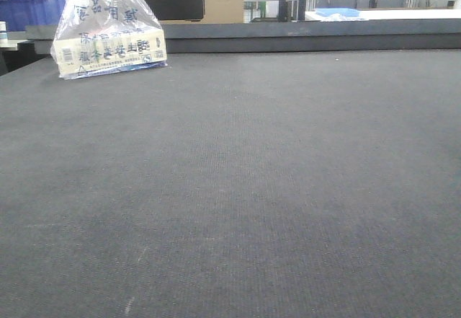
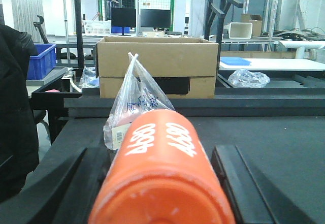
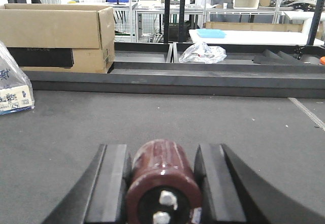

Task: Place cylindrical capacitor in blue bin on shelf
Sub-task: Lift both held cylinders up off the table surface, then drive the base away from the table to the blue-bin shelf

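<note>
Carry step: my right jaws are clamped on the cylindrical capacitor [image 3: 162, 176] (dark red can, 2 screw terminals facing the cam), low at the bench [image 3: 244, 127]. My left jaws flank an orange cylinder [image 2: 161, 163] marked 4680; can't tell if they grip it. No steel shelf close by, only metal racks in the background, so next I'd judge: turn the base, find it, then lift & reach.

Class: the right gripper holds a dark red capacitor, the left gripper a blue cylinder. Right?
No: the cylinder in the left gripper is orange, not blue, as the left wrist view shows. The right gripper does hold the dark red capacitor.
</note>
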Robot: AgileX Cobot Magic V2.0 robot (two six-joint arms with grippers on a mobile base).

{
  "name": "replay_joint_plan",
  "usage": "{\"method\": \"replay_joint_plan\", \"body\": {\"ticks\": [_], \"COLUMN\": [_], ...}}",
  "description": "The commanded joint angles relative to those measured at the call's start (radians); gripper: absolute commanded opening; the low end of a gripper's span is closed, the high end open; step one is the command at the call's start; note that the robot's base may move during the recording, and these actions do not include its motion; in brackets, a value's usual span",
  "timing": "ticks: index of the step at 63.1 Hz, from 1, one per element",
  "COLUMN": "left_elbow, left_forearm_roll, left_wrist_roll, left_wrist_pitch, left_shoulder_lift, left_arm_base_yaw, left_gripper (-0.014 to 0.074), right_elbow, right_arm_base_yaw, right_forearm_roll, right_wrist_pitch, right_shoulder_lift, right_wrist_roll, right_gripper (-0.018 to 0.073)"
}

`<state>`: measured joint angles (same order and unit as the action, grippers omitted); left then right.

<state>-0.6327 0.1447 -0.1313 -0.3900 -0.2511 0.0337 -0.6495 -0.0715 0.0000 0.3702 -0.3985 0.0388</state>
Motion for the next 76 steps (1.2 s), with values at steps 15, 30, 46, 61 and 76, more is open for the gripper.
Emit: {"method": "replay_joint_plan", "body": {"ticks": [15, 30, 46, 61, 76], "left_elbow": [-0.001, -0.001, -0.001, -0.001, -0.001], "left_forearm_roll": [0.007, 0.007, 0.007, 0.007, 0.007], "left_wrist_roll": [-0.003, -0.003, -0.003, -0.003, -0.003], "left_wrist_pitch": [0.023, 0.023, 0.023, 0.023, 0.023], "left_shoulder_lift": [0.007, 0.007, 0.007, 0.007, 0.007], "left_arm_base_yaw": [0.003, 0.003, 0.003, 0.003, 0.003], "left_gripper": [-0.0111, -0.0111, -0.0111, -0.0111, -0.0111], "right_elbow": [0.000, 0.000, 0.000, 0.000, 0.000], "right_arm_base_yaw": [-0.002, -0.002, -0.002, -0.002, -0.002], "right_forearm_roll": [-0.013, -0.013, -0.013, -0.013, -0.013], "right_wrist_pitch": [-0.034, -0.034, -0.034, -0.034, -0.034], "right_shoulder_lift": [0.006, 0.006, 0.006, 0.006, 0.006], "right_wrist_roll": [-0.003, -0.003, -0.003, -0.003, -0.003], "right_gripper": [-0.0162, -0.0162, -0.0162, -0.0162, -0.0162]}}
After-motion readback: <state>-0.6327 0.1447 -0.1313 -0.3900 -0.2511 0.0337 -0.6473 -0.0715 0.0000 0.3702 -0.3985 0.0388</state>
